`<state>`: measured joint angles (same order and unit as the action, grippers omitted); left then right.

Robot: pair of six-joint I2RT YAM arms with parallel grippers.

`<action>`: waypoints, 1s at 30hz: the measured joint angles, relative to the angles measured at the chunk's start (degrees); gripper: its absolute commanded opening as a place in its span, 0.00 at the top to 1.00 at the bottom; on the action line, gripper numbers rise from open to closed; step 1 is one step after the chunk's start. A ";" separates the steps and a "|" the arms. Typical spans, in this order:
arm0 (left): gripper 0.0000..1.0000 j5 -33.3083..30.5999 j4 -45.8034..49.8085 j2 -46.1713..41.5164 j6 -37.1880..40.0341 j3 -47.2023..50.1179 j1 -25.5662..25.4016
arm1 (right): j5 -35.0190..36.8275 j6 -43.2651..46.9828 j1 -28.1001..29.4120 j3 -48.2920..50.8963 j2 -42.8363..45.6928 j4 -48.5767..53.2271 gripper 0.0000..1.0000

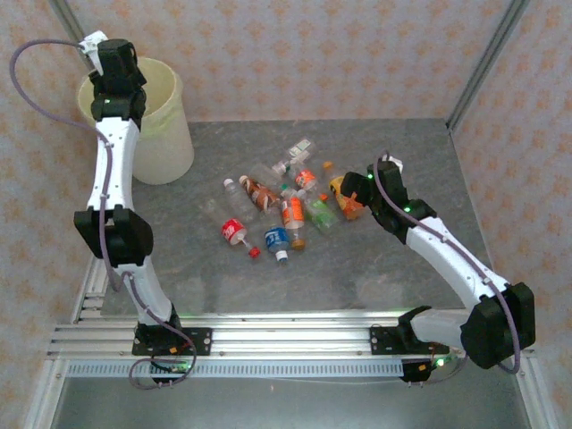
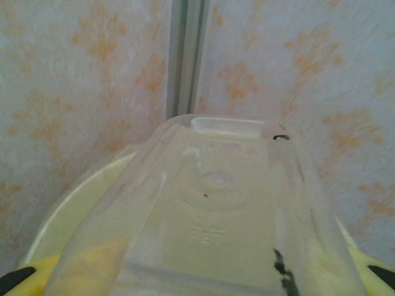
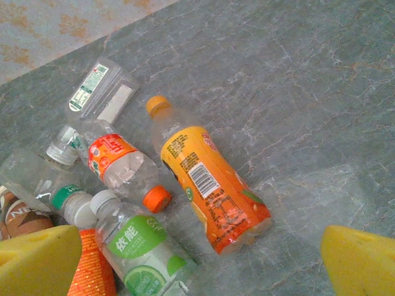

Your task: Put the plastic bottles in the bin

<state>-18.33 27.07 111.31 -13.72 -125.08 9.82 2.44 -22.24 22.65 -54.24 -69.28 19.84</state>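
Left gripper [image 2: 197, 280] is clamping a clear bottle [image 2: 216, 203] over the bin [image 1: 170, 134] at far left, while right gripper [image 3: 197, 262], jaws wide apart, is hovering above the orange-labelled bottle [image 3: 210, 185] among the other bottles [image 1: 268, 210] lying mid-table.

I count about ten small clear plastic drink bottles [image 1: 292, 214] lying on the grey table [image 1: 402, 152]. They overlap, so I can't fix the number exactly. I pick out one blue-labelled bottle [image 1: 277, 238] among them. One more clear plastic bottle [image 2: 216, 203] sits close up on my left wrist camera. There is one round cream-white plastic bin [image 1: 165, 143].
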 measured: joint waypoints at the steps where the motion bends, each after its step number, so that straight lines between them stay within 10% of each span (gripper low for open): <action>1: 0.45 0.37 1.88 0.98 -0.70 -1.07 0.22 | 0.00 0.02 0.00 0.11 0.02 0.07 0.01; 6: 0.19 3.39 10.78 5.20 -3.89 -8.17 0.68 | -0.46 1.70 0.00 0.15 0.02 0.37 0.01; 15: 0.00 11.19 15.28 4.48 -6.84 -12.90 0.68 | -4.02 9.94 0.00 -0.50 -4.28 4.07 0.01; 30: 0.00 28.28 15.52 -5.95 -10.91 -4.33 -3.61 | -18.99 18.75 0.33 -0.85 -6.32 6.27 0.13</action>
<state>9.96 42.59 105.36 -24.62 -129.40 6.22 -16.56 -3.49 22.98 -55.09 -75.59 26.11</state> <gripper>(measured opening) 0.994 0.872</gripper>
